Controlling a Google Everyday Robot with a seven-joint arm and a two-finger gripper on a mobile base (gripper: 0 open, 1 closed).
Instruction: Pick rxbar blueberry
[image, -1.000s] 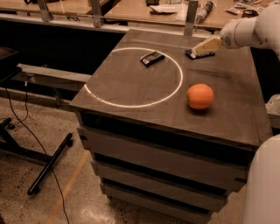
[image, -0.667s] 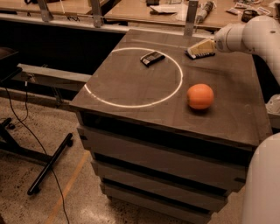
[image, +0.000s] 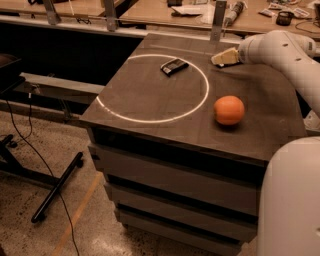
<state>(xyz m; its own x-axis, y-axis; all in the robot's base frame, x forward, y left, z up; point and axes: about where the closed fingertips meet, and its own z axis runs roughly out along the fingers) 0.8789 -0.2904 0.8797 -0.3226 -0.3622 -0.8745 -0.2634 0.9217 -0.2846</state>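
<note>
Gripper (image: 223, 58) hovers near bar (image: 174, 66), not touching; we judge it staged for approach. Its state: cannot tell.

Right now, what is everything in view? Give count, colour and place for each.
rxbar blueberry and another bar: two, dark wrappers, one flat inside the white ring, near its far edge, one outside it by the gripper.
orange: one, orange, on the cabinet top just outside the ring, picture right.
white ring: one, white, marked on the cabinet top.
cabinet: one, dark top, grey drawer fronts, centre.
workbench: wooden, behind the cabinet, small clutter on it.
stand leg: black, on the floor at left, with a cable nearby.
gripper: one, cream, over the cabinet's far right part, outside the ring, near the bar there.
arm: white, entering from the right.
robot body: white, lower right.
</note>
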